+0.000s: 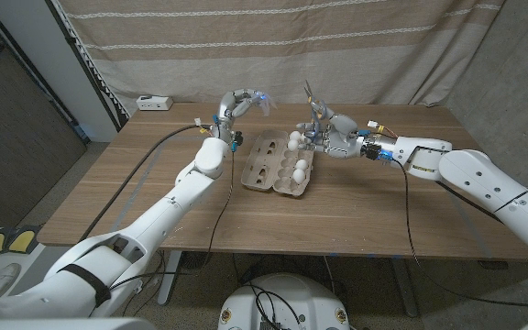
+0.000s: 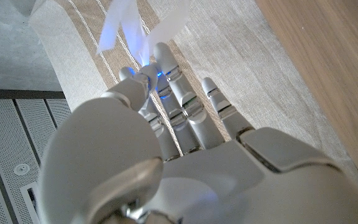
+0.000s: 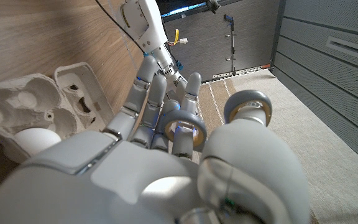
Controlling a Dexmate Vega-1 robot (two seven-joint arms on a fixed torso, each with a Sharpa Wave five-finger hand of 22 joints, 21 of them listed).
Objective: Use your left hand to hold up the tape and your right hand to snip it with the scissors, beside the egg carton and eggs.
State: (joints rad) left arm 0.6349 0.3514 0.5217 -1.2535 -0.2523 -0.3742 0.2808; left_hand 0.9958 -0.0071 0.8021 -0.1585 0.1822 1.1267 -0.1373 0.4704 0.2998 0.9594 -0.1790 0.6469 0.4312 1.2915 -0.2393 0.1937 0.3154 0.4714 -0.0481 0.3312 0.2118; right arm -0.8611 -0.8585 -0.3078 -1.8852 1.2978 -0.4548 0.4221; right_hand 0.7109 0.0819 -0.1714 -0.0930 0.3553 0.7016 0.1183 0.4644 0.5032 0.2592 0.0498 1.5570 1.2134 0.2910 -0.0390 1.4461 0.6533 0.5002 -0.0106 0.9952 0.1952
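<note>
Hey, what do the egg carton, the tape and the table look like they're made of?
Egg carton: likely molded paper pulp; matte grey-brown, rough, fibrous-looking cups in the right wrist view. Tape: thin translucent film, probably plastic; light glows through the strip pinched by the left hand. Table: wood or wood-look laminate; brown grain lines, smooth low sheen.

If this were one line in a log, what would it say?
left hand: holds tape up | right hand: holds scissors | carton: open, eggs inside | cut: not yet

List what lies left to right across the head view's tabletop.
Power strip → left hand holding tape → egg carton → scissors in right hand.
</note>
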